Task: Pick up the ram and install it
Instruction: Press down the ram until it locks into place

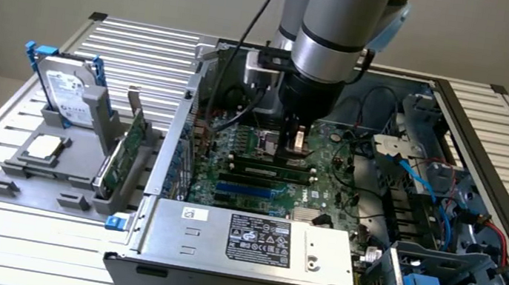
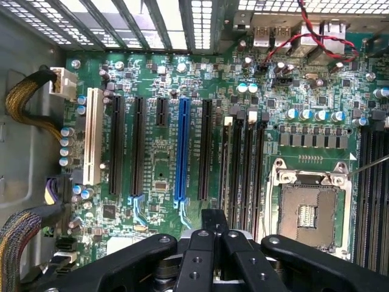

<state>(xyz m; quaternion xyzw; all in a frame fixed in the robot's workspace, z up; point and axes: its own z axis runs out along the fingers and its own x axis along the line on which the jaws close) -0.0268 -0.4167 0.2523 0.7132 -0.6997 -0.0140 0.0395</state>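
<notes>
In the exterior view the ram (image 1: 267, 161), a long narrow green stick with dark chips, stands on edge in a slot of the motherboard (image 1: 328, 190) inside the open computer case. My gripper (image 1: 295, 148) points straight down near the middle of the ram's length, at or just above its top edge; contact is hard to judge. From the wrist, the gripper (image 2: 214, 228) is shut with its black fingers (image 2: 200, 255) pressed together and nothing between them. It hangs over the board beside the row of black memory slots (image 2: 243, 170).
A grey holder (image 1: 50, 174) on the slatted table at the exterior view's left carries a hard drive (image 1: 67, 90), a square silver processor (image 1: 44, 147) and a wide green card (image 1: 123, 158). The case walls, power supply (image 1: 251, 239), cables (image 1: 418, 184) and drive cage (image 1: 440, 277) surround the board.
</notes>
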